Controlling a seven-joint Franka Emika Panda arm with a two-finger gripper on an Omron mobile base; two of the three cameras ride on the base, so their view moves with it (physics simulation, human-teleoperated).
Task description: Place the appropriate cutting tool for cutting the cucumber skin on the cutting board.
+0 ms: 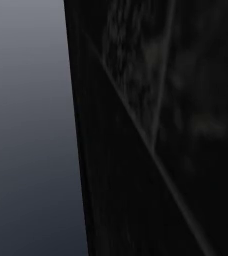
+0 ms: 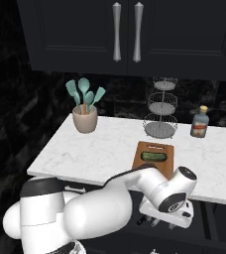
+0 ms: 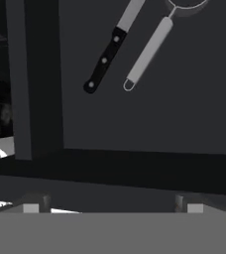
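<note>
The white marble desk (image 2: 95, 149) carries a wooden cutting board (image 2: 154, 159) near its front edge, with the green cucumber (image 2: 154, 156) lying on it. Below that edge the hand (image 2: 157, 221) reaches into an open drawer (image 3: 184, 99). Inside, toward twelve o'clock, a black-handled knife (image 3: 107, 54) lies just beside a grey-handled peeler (image 3: 147, 52).

1 knife (image 3: 106, 55), 1 peeler (image 3: 149, 49), 1 cucumber (image 2: 154, 156), 1 cutting board (image 2: 145, 167), 1 bottle (image 2: 200, 122).
</note>
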